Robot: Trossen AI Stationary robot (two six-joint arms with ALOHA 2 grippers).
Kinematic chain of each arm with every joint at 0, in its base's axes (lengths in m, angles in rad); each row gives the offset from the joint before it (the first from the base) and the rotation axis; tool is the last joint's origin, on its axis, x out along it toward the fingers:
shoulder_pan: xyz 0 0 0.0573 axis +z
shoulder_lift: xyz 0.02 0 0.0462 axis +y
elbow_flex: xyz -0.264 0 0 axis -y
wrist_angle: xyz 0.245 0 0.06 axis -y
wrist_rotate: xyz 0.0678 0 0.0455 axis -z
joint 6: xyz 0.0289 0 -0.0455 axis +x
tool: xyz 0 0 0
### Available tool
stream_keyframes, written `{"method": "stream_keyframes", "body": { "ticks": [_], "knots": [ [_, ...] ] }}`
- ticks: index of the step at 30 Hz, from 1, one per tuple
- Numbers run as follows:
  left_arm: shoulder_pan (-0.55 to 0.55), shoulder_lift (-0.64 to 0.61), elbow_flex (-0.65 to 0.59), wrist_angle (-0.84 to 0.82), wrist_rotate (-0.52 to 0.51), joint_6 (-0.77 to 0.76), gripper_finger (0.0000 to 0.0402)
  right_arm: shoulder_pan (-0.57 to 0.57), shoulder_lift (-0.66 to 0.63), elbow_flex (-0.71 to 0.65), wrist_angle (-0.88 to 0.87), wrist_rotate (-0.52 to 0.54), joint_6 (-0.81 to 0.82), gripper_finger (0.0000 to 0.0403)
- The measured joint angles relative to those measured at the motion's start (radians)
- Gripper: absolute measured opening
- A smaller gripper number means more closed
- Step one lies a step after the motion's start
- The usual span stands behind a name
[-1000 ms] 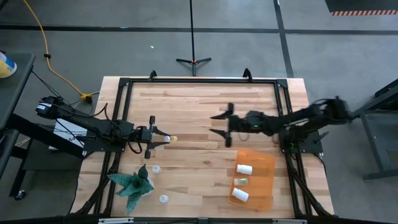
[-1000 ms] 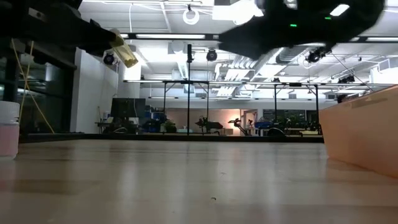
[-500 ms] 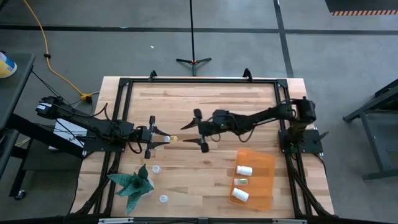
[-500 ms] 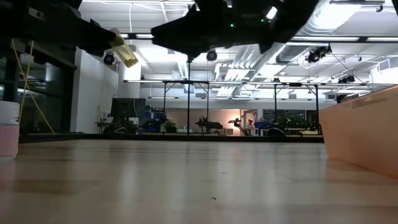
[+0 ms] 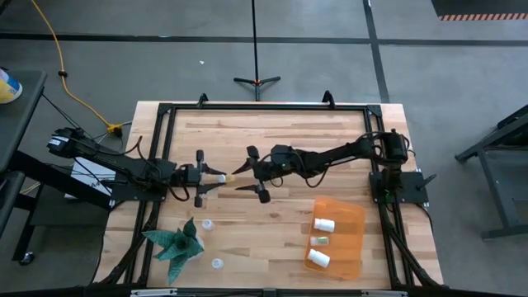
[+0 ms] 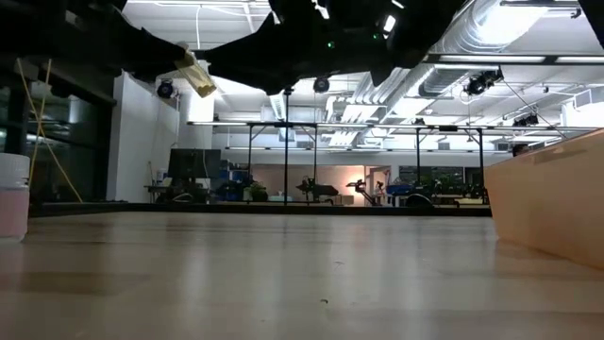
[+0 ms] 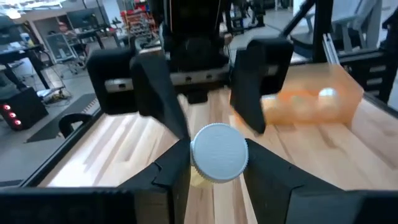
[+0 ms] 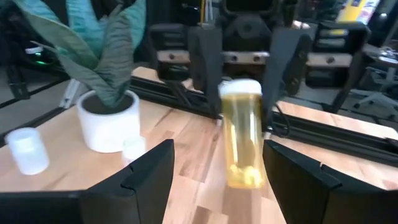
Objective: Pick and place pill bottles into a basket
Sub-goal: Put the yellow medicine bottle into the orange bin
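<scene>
Midair, left claw (image 5: 216, 180) gripping pill bottle (image 5: 229, 176), open right claw (image 5: 251, 172) facing, basket (image 5: 353, 216) cropped in low view.

The high view looks straight down on the whole table (image 5: 272, 132), the low view looks level across it, and both close wrist views face each other, sharing the held bottle (image 7: 217, 152).

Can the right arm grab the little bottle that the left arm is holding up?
Probably yes. The left gripper holds the pill bottle above the table, and the open right gripper faces it closely, its fingers either side, with nothing between them.
</scene>
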Motion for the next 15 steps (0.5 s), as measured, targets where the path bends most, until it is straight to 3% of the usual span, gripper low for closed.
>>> {"method": "stream_keyframes", "body": {
  "ticks": [15],
  "knots": [
    [0.000, 0.008, 0.000, 0.096, 0.000, -0.002, 0.0170, 0.000, 0.005, 0.000, 0.052, 0.074, 0.001, 0.0236]
  ]
}}
